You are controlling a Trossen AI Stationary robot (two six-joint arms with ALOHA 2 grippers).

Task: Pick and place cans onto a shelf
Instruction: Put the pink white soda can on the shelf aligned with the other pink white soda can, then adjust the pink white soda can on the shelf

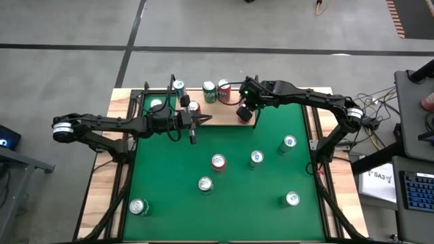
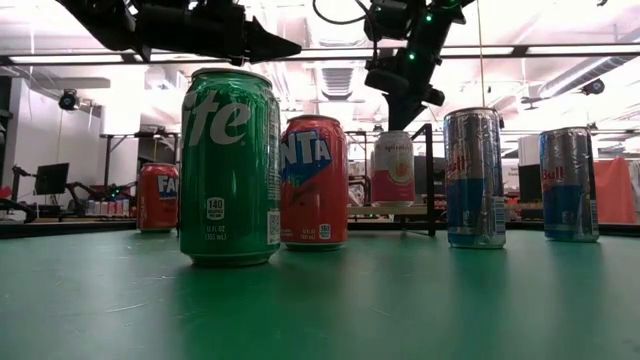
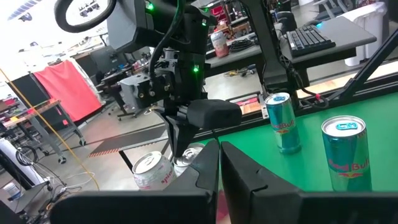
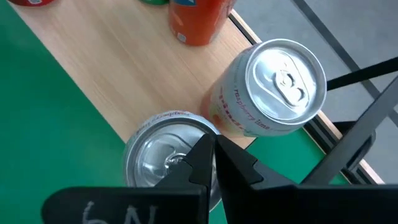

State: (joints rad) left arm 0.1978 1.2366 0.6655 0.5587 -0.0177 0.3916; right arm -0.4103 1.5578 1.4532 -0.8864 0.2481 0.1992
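Both arms are up at the shelf [image 1: 203,120], the light-wood board along the upper edge of the high view. The left gripper [image 1: 197,121] hovers mid-frame over its front edge, fingers pressed together, holding nothing. The right gripper [image 1: 245,113] sits just right of centre, pinched closed too, its tips right above a silver-topped can [image 4: 163,155] beside the raspberry-lime can [image 4: 267,87]. On the shelf stand a green can [image 1: 209,91] and a red can [image 1: 224,89]. More cans dot the green table [image 1: 169,176] lower down, among them a red-rimmed one [image 1: 218,162].
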